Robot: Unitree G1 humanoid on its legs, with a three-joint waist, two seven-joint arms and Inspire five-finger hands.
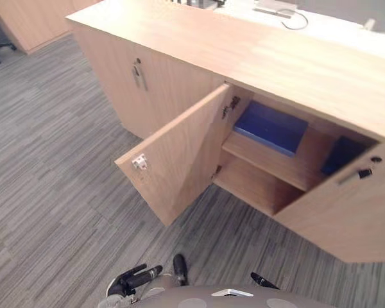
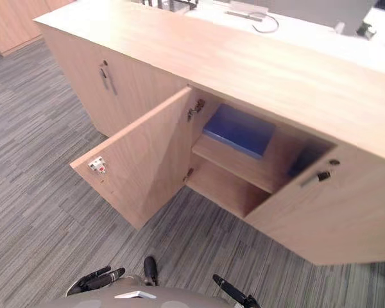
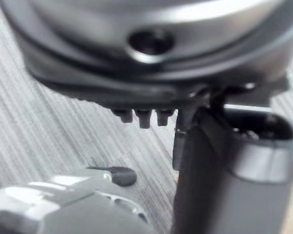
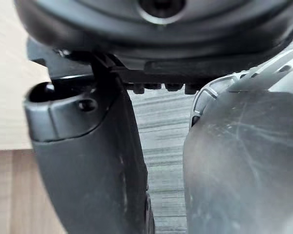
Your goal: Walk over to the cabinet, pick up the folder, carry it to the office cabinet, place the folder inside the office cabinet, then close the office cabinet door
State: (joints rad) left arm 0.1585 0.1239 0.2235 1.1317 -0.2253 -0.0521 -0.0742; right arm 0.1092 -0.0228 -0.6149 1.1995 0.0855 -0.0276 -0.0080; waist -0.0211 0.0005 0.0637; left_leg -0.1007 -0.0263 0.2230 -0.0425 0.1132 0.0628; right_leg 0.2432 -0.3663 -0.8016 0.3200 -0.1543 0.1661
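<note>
Your head eyes look steeply down, sharing the open light-wood office cabinet (image 1: 244, 58) — both wrist cameras face grey striped carpet (image 3: 39, 126), close.

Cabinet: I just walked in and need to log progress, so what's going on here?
The robot faces the cabinet and holds nothing. Its left hand and right hand hang low and open over the carpet. A blue folder lies on the upper shelf inside. The door stands wide open, so closing it is not yet done.
</note>
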